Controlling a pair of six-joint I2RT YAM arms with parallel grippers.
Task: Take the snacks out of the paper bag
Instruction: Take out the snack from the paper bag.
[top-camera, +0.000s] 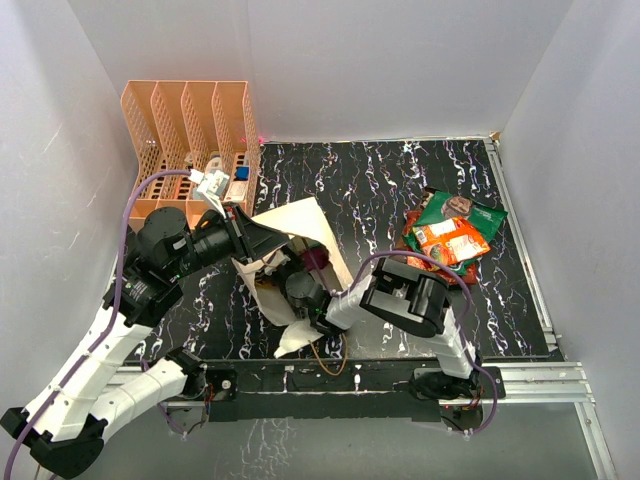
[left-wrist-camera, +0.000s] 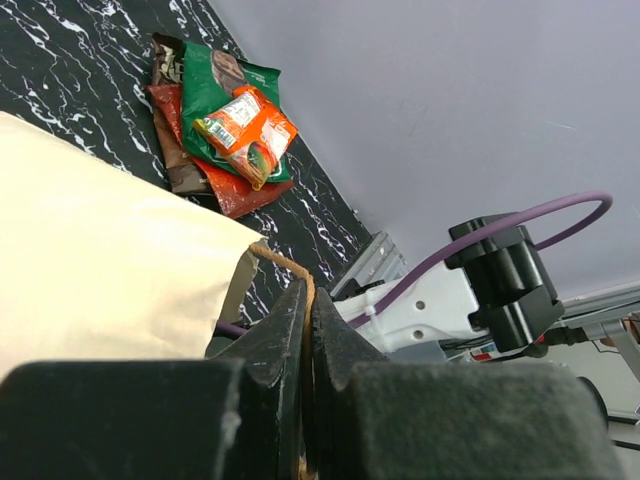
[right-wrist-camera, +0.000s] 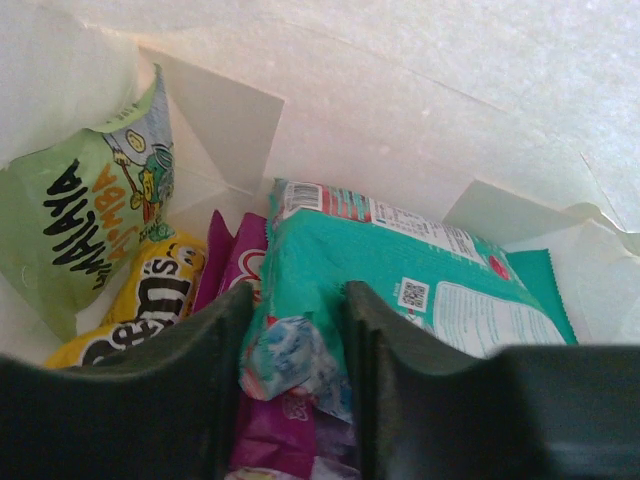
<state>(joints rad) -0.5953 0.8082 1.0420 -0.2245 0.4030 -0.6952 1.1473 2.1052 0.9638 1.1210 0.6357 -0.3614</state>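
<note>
Room: plain white walls (top-camera: 400, 60) on three sides, boxing in a black tabletop (top-camera: 380, 190) w/ white marble veining. Far-L corner: orange rack (top-camera: 190, 120), upright vs the back wall, small white & blue bits in its front slots.

L arm (top-camera: 110, 340) reaches in from lower L. The paper bag (top-camera: 300, 225), cream, lies centre-L on the table, just in front of the rack, mouth toward the arm bases. L gripper (left-wrist-camera: 305, 300) is fully closed, fingers pressed flat together just off the bag's rim, w/ the brown cord handle (left-wrist-camera: 285, 265) running down into the pinch.

R gripper (right-wrist-camera: 295, 340) is inside the bag mouth. Its fingers are narrowed onto the crimped end of a teal packet (right-wrist-camera: 400, 290). Both pads touch it, and crumpled foil fills the gap btwn them. Also in the bag: pale green packet (right-wrist-camera: 80, 220) leaning on the L inner wall, yellow packet (right-wrist-camera: 140, 300) below it, magenta packet (right-wrist-camera: 235, 265) partly under the teal one.

R side of table, well apart from the bag: a pile of snacks already out. Green packet (top-camera: 470, 212) sits furthest back, orange packet (top-camera: 452, 240) on top, red packet (left-wrist-camera: 230, 190) & dark brown packet (left-wrist-camera: 175, 160) underneath. Metal rail (top-camera: 530, 270) runs along the R table edge.
</note>
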